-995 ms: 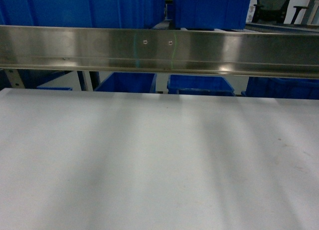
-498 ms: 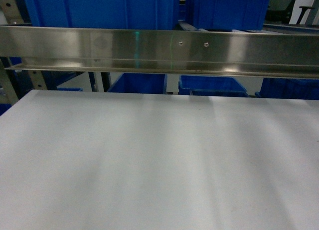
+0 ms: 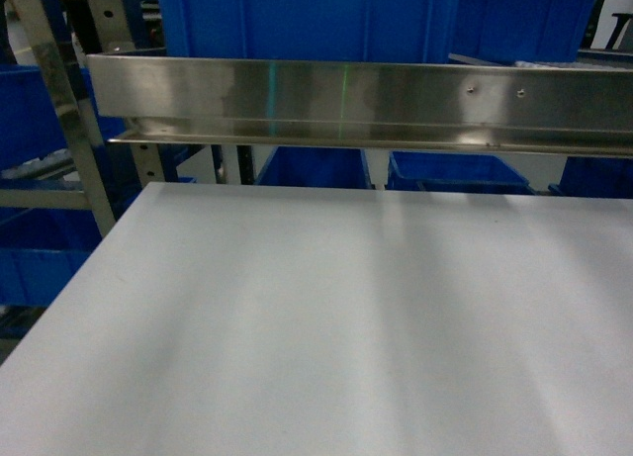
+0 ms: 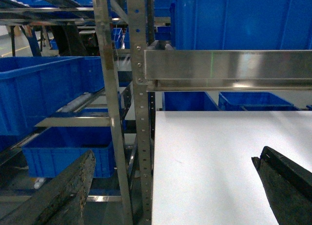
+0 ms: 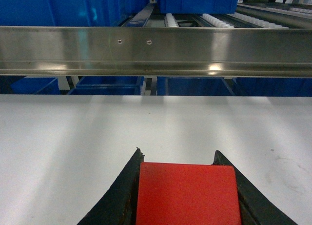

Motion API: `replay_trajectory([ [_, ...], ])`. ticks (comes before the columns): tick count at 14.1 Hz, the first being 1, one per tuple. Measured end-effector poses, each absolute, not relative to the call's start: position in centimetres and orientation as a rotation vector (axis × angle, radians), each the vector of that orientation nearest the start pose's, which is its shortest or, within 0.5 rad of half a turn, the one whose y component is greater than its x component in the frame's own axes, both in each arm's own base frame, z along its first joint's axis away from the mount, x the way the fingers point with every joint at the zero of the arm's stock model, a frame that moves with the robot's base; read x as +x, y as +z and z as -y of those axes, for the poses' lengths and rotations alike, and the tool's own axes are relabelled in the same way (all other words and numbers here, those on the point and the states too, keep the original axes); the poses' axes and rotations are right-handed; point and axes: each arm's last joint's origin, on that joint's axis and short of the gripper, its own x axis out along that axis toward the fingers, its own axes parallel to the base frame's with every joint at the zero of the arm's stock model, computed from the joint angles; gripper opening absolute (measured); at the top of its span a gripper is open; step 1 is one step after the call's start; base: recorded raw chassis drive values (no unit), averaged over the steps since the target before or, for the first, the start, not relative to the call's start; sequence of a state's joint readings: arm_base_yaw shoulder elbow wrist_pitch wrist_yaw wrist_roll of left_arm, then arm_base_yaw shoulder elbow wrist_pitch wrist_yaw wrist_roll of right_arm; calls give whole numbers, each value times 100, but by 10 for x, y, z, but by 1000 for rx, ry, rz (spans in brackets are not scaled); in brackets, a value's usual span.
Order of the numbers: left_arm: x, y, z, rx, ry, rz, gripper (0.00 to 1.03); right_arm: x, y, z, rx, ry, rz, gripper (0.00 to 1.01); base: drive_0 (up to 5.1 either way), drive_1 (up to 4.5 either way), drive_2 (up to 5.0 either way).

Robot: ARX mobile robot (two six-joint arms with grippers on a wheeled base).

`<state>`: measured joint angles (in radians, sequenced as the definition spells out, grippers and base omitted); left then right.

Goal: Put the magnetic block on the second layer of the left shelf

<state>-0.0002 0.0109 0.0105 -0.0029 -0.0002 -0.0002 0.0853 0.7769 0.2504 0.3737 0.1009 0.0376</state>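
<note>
My right gripper (image 5: 187,186) is clamped on the magnetic block (image 5: 186,193), above the white table (image 3: 316,318); the left gripper (image 4: 170,186) stands apart, holding nothing. The risk I see – the steel beam (image 3: 376,102) and upright post (image 4: 139,103) could knock the block loose while I reach toward the left rack's blue bin (image 4: 44,91).

- In my head view neither of my arms shows, nor the red cube.
- In my right wrist view the magnetic block (image 5: 187,193) runs off the bottom edge, so its lower part is unseen.
- My left gripper (image 4: 170,186) shows only two dark finger stubs at the bottom corners; the bases are cut off.
- The large blue bin (image 3: 307,19) is cropped by the top edge.
</note>
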Motion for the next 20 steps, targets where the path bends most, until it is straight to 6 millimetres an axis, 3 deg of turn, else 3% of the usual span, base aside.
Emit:
replay_trajectory([
  [9, 98, 166, 0, 0, 0, -4, 98, 169, 202, -12, 23, -18, -155, 33, -454, 397, 79],
  [20, 98, 166, 0, 0, 0, -3, 98, 169, 202, -12, 23, -19, -158, 33, -488, 253, 253],
])
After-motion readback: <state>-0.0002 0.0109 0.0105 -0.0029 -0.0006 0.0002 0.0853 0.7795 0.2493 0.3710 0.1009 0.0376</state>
